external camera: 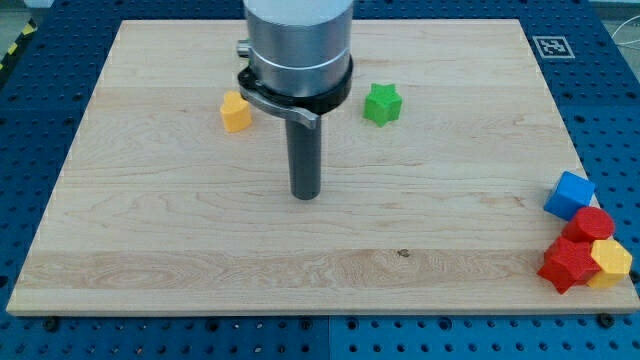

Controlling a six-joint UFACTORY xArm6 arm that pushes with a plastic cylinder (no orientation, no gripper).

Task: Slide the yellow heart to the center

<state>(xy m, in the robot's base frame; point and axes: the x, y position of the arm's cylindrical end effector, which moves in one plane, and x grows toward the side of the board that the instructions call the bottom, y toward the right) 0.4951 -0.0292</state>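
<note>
The yellow heart (235, 112) sits on the wooden board (150, 220) toward the view's upper left. My tip (305, 196) rests on the board near its middle, below and to the right of the yellow heart, with a clear gap between them. The rod rises into the grey arm housing (298, 40) at the view's top.
A green star (381, 104) lies right of the arm housing. At the view's right edge are a blue block (569, 194), a red block (593, 224), a red star (567, 264) and a yellow block (610, 262), clustered together.
</note>
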